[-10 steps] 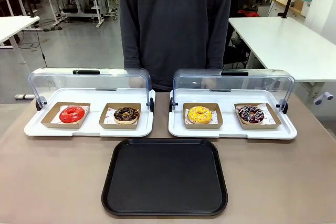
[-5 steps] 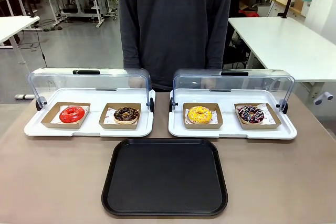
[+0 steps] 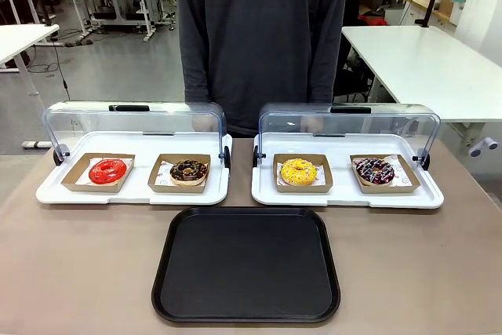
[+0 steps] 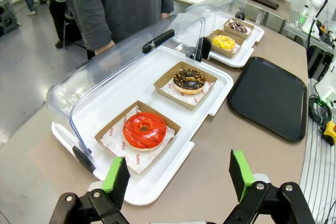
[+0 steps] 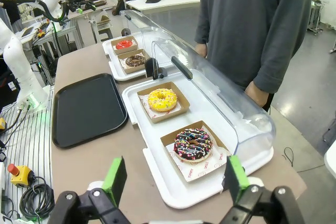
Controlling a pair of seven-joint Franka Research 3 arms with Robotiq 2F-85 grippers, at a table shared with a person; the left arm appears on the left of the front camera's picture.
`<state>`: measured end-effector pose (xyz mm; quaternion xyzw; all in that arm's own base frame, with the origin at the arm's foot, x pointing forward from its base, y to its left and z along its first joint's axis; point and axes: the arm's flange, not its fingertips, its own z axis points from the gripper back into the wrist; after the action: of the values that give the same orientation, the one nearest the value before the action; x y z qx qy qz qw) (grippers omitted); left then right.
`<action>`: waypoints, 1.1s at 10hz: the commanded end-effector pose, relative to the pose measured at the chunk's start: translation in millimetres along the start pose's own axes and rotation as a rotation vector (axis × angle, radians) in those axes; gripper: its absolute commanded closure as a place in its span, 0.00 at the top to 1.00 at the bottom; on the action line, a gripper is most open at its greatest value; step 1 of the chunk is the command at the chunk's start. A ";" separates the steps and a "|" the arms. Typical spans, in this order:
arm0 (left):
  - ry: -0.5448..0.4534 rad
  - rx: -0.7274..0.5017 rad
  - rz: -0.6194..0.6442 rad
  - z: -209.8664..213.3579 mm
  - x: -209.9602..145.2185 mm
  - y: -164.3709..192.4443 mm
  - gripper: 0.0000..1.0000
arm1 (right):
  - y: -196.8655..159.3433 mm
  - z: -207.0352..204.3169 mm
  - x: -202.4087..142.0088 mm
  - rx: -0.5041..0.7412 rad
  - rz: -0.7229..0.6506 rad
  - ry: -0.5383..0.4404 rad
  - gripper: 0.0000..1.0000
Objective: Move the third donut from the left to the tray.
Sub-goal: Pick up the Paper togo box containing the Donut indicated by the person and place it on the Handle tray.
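The third donut, yellow-iced with sprinkles, rests in a brown cardboard holder on the right white tray; it also shows in the wrist views. The black tray lies bare at the table's front middle. My left gripper is open, held well above the table, back from the left white tray. Over the table's right end, my right gripper is open, held high and well away from the sprinkled chocolate donut. Nothing sits between either pair of fingers.
Two white trays with raised clear domed lids stand side by side beyond the black tray. The left one holds the red donut and a chocolate donut. A person in a dark grey top stands at the far edge.
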<state>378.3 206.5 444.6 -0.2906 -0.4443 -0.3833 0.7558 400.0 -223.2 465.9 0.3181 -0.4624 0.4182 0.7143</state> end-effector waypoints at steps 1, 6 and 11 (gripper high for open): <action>-0.004 -0.007 -0.008 0.9 2.1 1.1 1.00 | 0.9 0.6 0.4 0.005 0.009 -0.006 1.00; -0.004 -0.007 -0.008 0.9 2.1 1.1 1.00 | 0.9 0.6 0.4 0.005 0.009 -0.006 1.00; -0.004 -0.007 -0.008 0.9 2.1 1.1 1.00 | 0.9 0.6 0.4 0.005 0.009 -0.006 1.00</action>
<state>378.3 206.5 444.6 -0.2906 -0.4443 -0.3833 0.7558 400.0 -223.2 465.9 0.3181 -0.4624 0.4182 0.7143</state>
